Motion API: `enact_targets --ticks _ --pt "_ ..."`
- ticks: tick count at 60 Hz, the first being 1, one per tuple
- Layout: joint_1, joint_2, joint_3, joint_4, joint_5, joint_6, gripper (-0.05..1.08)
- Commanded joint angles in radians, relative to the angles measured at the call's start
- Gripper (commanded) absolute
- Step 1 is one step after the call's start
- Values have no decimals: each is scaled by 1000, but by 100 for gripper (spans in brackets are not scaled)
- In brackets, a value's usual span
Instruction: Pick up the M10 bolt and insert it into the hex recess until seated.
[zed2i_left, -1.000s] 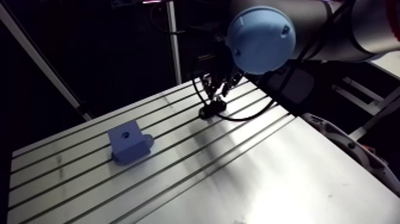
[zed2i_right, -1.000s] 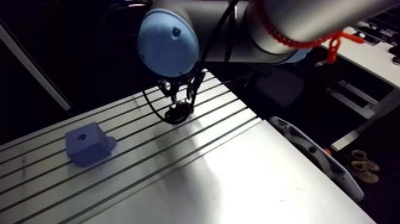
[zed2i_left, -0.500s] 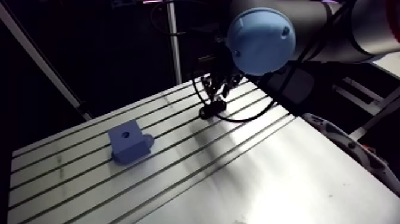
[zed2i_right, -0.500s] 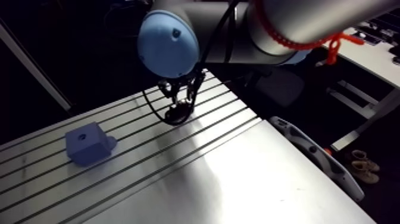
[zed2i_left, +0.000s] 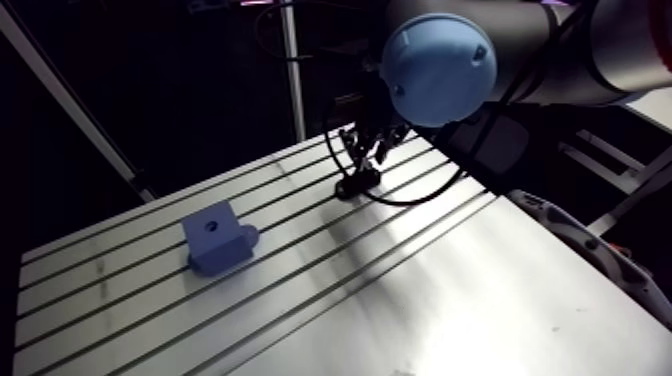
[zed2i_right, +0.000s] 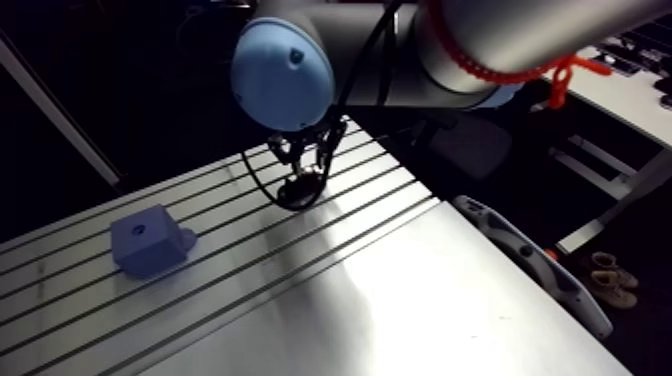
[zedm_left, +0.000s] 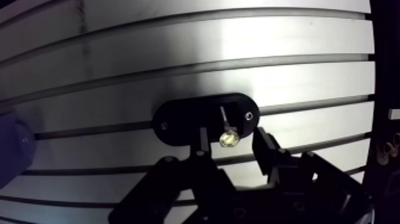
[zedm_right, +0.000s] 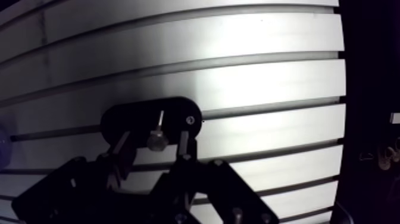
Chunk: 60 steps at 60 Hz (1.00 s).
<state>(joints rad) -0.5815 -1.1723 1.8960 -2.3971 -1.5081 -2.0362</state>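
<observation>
Fingers (zedm_left: 265, 152) spread open, empty, astride bolt (zedm_left: 228, 138) in black holder (zedm_left: 178, 119); gaps either side.

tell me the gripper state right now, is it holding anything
Gripper: open, straddling the silver hex-head bolt on the black oval holder, not gripping it.

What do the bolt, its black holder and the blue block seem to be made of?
The bolt looks like bare steel: its head glints pale and shiny. The holder is matte black with no glare, perhaps plastic or anodised metal; I cannot tell which. The block is an even, dull blue, so probably plastic.
</observation>
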Motion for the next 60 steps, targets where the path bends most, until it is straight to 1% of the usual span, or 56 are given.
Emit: enact_targets --ticks 1,5,23,36,60 --pt "1 1 1 -1 2 0 53" --pt "1 3 1 -1 3 0 55" --pt "1 9 2 -1 -1 0 55" --pt "1 9 1 -1 1 0 58" --pt "1 10 -1 -1 -1 0 61"
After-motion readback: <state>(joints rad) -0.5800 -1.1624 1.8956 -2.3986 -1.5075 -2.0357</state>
